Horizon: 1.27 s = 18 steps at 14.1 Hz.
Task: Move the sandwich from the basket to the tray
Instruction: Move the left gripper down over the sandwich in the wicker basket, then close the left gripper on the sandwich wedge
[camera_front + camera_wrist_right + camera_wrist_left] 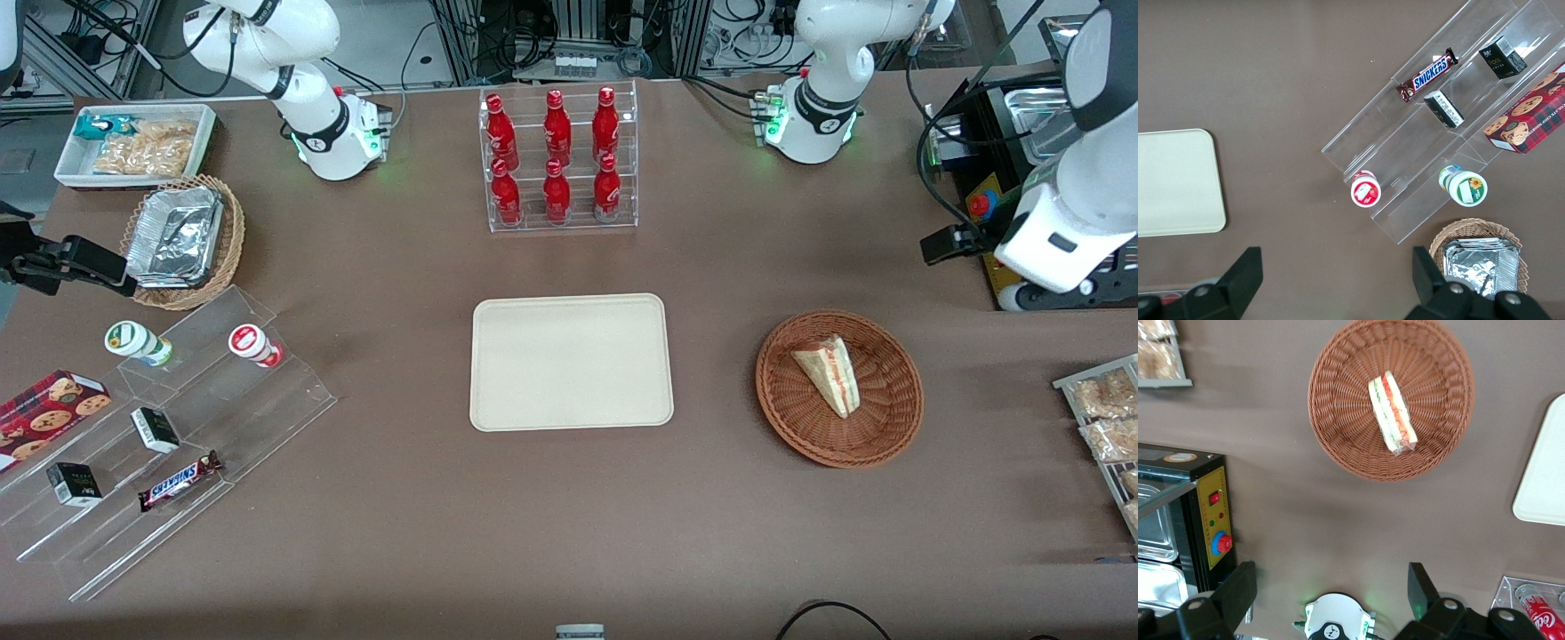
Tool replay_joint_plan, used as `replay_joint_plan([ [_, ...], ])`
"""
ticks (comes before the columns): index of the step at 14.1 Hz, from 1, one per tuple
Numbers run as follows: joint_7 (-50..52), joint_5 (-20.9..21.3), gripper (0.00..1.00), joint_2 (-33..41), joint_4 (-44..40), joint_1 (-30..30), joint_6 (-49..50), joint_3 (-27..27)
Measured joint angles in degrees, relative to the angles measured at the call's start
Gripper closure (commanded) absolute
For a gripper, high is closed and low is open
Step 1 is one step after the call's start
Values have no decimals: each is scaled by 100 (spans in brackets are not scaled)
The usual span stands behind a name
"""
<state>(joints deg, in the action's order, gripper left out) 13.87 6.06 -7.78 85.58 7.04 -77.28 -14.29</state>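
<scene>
1. Currently my gripper [1330,579] hangs in the air above the brown table [409,516], toward the working arm's end and farther from the front camera than the basket [794,418].
2. My jaws stand wide open with nothing between them; both black fingers [1238,588] are well apart and look down on bare tablecloth and my arm's white base [1337,625].
3. Below me, the sandwich [829,373] lies on its side in the basket, about in the middle, its red filling stripe showing along one edge.
4. I touch neither the sandwich nor the basket; both are well below and apart from my fingers.
5. Nothing lies on the tray [569,363], which sits flat at the middle of the table, near the basket but not touching it.
6. Near me stands a black box [1213,520] with a yellow panel and a red button.
7. Farther from the front camera than the tray is a clear rack of red bottles [558,160].
</scene>
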Motion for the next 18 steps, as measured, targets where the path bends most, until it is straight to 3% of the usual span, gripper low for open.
replay_joint_plan([
  [5, 236, 52, 0, -813, 587, 4, -979, 49],
  [12, 1421, 52, 0, -953, 2277, 4, -3462, 48],
  [18, 2678, 52, 0, -1479, 2676, -118, -4662, -9],
])
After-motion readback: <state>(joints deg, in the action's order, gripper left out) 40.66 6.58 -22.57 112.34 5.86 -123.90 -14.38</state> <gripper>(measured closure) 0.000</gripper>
